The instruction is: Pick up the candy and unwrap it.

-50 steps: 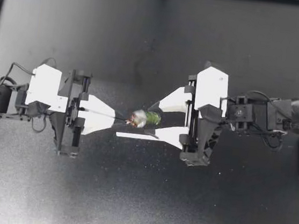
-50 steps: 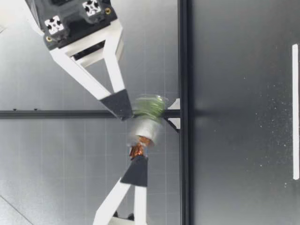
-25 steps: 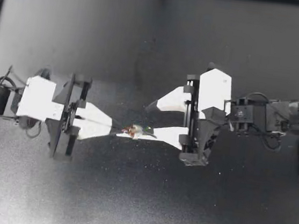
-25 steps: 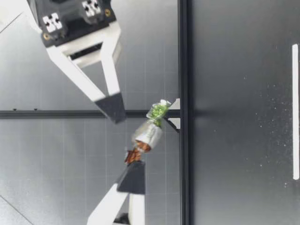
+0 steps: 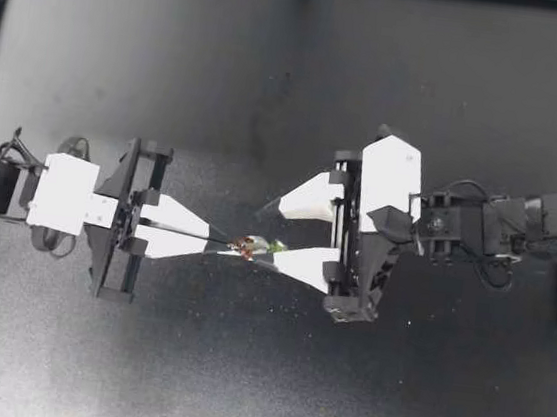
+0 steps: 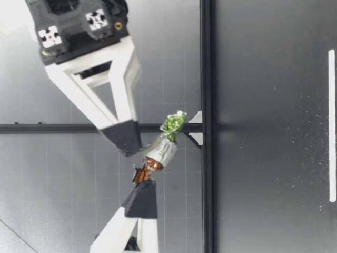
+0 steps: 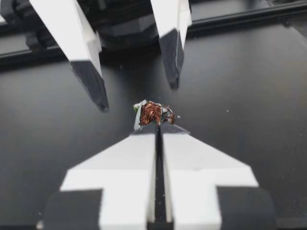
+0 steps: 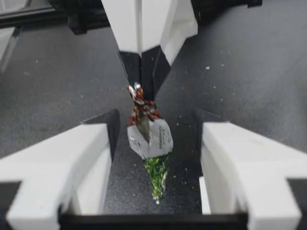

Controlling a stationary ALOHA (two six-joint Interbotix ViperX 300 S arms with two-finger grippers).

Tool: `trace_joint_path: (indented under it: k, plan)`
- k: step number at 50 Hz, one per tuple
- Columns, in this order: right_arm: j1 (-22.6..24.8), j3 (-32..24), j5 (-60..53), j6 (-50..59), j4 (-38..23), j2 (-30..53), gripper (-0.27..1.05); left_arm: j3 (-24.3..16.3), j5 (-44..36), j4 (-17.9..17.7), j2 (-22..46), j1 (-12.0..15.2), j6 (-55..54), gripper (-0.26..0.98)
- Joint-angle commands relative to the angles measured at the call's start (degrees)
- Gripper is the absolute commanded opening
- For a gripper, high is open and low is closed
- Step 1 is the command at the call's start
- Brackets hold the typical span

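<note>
While my left gripper [image 5: 225, 247] pinches the candy [image 5: 257, 246], my right gripper [image 5: 260, 234] gapes, apparently not touching.

You see the candy [image 5: 256, 247] in shiny, crinkly foil. Jaws look like smooth white plastic w/ matt black tips. Worktop [image 5: 240, 365] is matt & rough.

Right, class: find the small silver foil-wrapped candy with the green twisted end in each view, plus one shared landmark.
Top view: small silver foil-wrapped candy mid-table, at my left gripper's tip.
Low view: candy off the table, beside that tip.
Left wrist view: candy just ahead of the shut fingers.
Right wrist view: candy between my right gripper's open fingers.
Shared landmark: left fingers pinching its brown twisted end.
</note>
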Motion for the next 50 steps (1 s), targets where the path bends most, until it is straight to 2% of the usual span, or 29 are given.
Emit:
trace_joint_path:
  k: [1, 8, 12, 23, 32, 44, 50]
  plan:
    - [0.35, -1.41, -0.53, 0.09, 0.0, -0.26, 0.57, -1.32, -1.14, 0.18, -1.32, -0.09, 0.26, -0.16]
    - [0.35, -1.41, -0.53, 0.18, 0.0, 0.18, 0.55, -1.41, -1.58, 0.79, -1.32, -0.18, 0.26, -0.16]
    - [0.35, -1.41, -0.53, 0.09, 0.0, 0.18, 0.49, -1.32, -1.58, 0.97, -1.32, -0.35, 0.26, -0.16]
    - [0.35, -1.41, 0.09, 0.0, -0.09, 0.18, 0.08, -1.05, -1.58, 0.97, -1.41, -0.44, 0.26, -0.16]
    - [0.35, -2.11, 0.88, -0.7, -0.18, -0.09, -0.13, -1.23, -1.58, 1.93, -1.41, -0.62, 0.18, -0.16]
    - [0.35, -2.2, 0.79, -2.72, -0.18, -0.53, -0.15, -0.79, -1.05, 1.67, -1.49, -0.7, -1.23, -0.15]
    - [0.35, -2.29, 0.97, -2.72, -0.18, -0.62, -0.15, -0.62, -0.97, 1.58, -1.93, -0.7, -1.67, -0.1]
